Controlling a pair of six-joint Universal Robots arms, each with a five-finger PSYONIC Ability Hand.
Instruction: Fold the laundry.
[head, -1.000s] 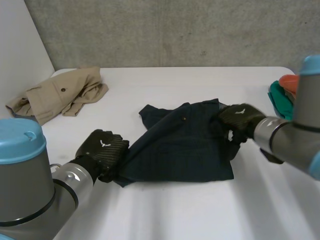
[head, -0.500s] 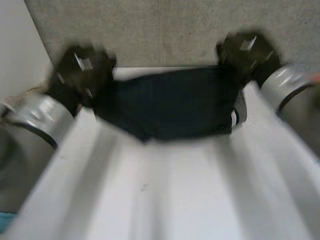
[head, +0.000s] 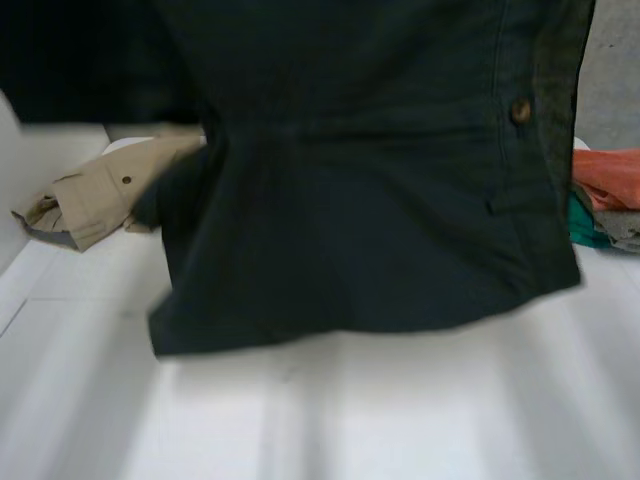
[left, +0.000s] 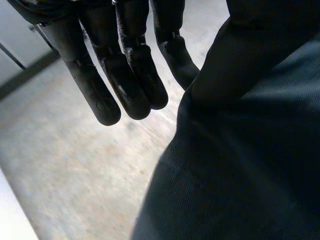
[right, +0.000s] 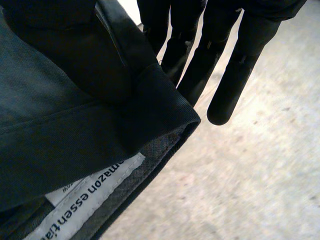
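A dark navy garment (head: 370, 200) hangs spread in the air above the white table (head: 400, 410), with a brown button (head: 519, 110) near its right edge. In the left wrist view my left hand (left: 125, 75) keeps its fingers straight, and the garment (left: 250, 175) hangs from beside its thumb. In the right wrist view my right hand (right: 235, 65) also has straight fingers, and its thumb presses a hemmed corner of the garment (right: 60, 115) against them. A white label (right: 85, 195) shows on the cloth's inside there.
A beige garment (head: 90, 195) lies crumpled at the table's far left. Orange and teal clothes (head: 605, 195) are piled at the far right edge. A grey wall stands behind the table.
The garment lay on the table with a hand at each side. Both hands have lifted it high, and it now hangs stretched between them.
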